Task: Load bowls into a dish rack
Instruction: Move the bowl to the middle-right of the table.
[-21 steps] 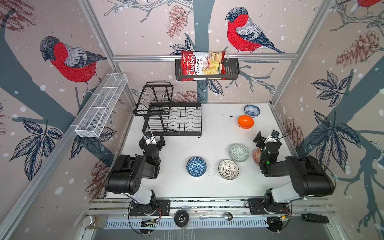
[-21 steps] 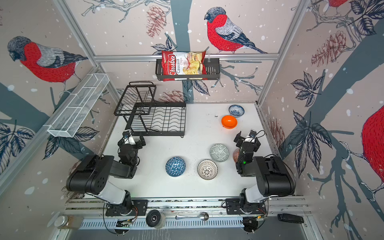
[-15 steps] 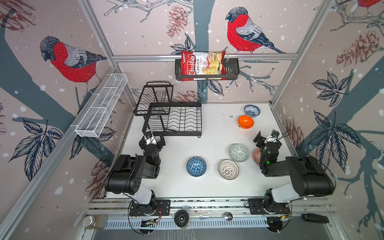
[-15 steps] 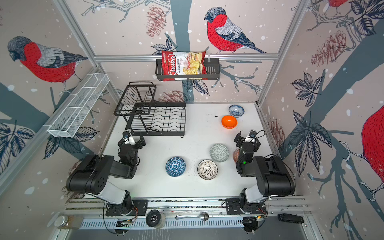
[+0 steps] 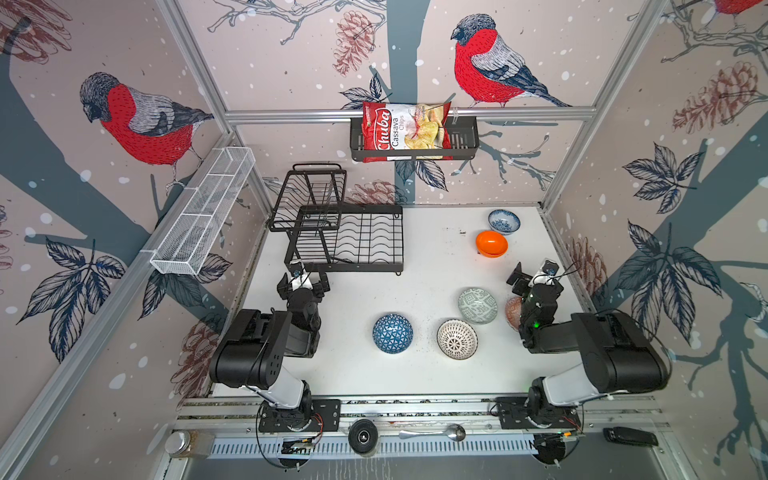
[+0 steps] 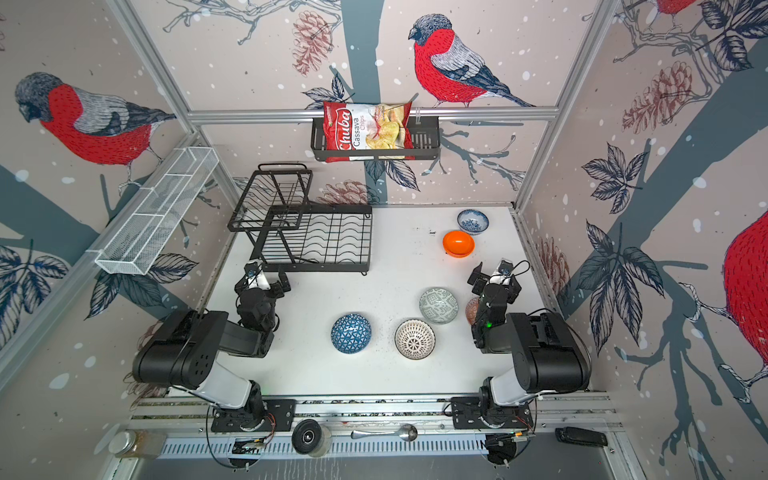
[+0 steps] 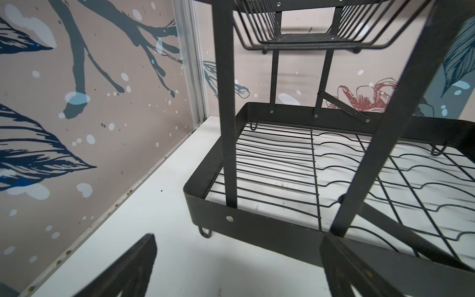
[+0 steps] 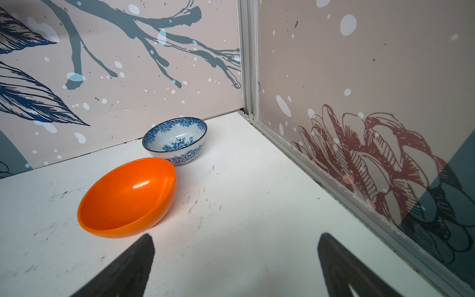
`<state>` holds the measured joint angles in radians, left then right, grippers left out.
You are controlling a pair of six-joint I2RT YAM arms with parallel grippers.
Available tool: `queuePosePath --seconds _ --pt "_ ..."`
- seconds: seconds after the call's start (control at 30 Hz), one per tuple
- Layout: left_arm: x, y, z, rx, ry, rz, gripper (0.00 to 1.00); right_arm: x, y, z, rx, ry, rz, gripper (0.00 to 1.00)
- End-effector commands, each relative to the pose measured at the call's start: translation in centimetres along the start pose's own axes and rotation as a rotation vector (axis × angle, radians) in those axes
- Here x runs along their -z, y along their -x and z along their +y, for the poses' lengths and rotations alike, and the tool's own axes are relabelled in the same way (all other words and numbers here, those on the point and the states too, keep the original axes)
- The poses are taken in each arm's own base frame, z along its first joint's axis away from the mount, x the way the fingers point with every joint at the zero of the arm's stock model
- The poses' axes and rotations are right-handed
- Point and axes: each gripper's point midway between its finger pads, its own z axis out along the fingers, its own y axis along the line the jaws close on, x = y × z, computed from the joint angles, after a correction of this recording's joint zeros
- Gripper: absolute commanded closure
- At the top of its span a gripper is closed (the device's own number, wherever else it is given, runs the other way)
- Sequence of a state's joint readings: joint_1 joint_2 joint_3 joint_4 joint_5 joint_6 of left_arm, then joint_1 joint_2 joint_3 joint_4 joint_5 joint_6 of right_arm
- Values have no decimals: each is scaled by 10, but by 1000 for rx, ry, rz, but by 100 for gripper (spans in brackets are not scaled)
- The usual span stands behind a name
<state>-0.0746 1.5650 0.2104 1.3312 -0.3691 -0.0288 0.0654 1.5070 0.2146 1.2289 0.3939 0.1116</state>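
Pictured open and empty: left gripper, right gripper. The black two-tier wire dish rack, eleven o'clock, is unloaded; the tilted glossy orange bowl, two o'clock, could be skidded away if pinched shallowly.

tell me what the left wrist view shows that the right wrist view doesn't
Only the left wrist view: the dish rack, with its wavy-wire base and upper basket, and no bowls in the part shown. Only the right wrist view: the orange bowl and, behind it near the corner, the blue-flowered bowl. Both: the white table, the patterned walls, and an open gripper holding nothing, the left gripper and the right gripper.
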Motion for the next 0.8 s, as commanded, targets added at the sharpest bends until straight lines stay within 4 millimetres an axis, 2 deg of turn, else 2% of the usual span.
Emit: queuePosePath --seconds 0.0,0.4,0.47,0.77 --pt "0 8 5 24 24 -32 1 0 4 0 -15 -5 -14 0" --pt "1 8 4 23 22 -32 1 0 5 0 -15 -5 -18 0" --pt "1 11 7 21 56 -41 3 1 8 -6 -26 -48 -29 0" --pt "7 15 -1 -15 66 -56 3 5 10 -4 -15 -48 -39 0"
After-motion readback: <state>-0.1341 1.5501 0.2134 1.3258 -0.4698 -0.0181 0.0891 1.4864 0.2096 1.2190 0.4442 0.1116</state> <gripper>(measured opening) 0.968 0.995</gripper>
